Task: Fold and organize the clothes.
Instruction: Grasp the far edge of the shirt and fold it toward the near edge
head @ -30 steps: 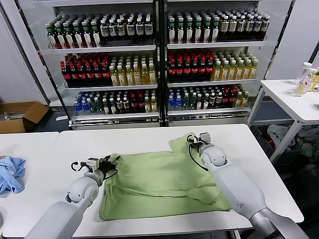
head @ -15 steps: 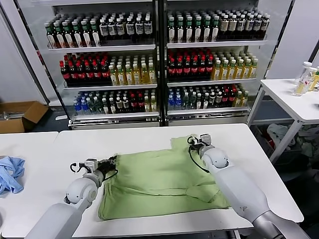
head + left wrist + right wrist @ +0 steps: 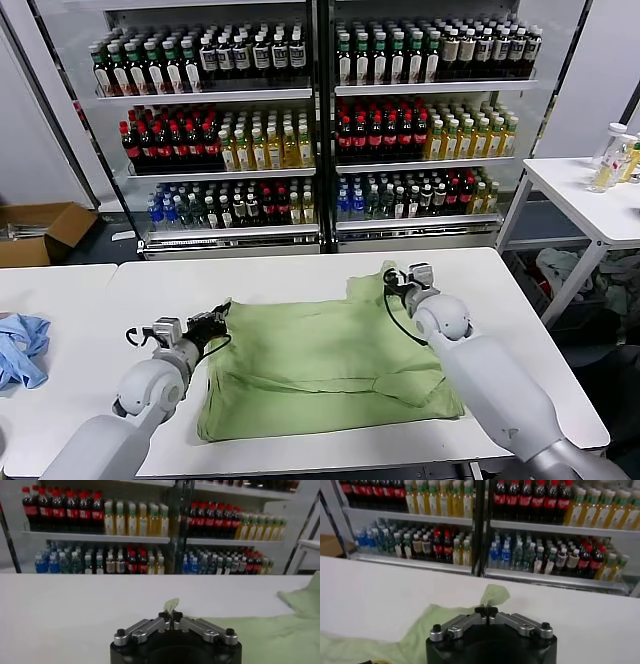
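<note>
The light green polo shirt (image 3: 320,360) lies spread on the white table (image 3: 290,280), its back up; collar and print are hidden. My left gripper (image 3: 213,320) is shut on the shirt's far left corner, just above the table; a small flap of green fabric (image 3: 170,605) sticks out between its closed fingertips (image 3: 170,616). My right gripper (image 3: 392,282) is shut on the far right corner, with a green flap (image 3: 492,595) poking past its fingertips (image 3: 486,611). More of the shirt shows in both wrist views (image 3: 295,600) (image 3: 380,635).
A light blue garment (image 3: 22,348) lies on the left table. Fridges full of bottles (image 3: 320,120) stand behind the table. A second white table (image 3: 590,200) with bottles is at the right. A cardboard box (image 3: 40,232) sits on the floor at the left.
Both grippers have moved up a little, lifting the shirt's far corners.
</note>
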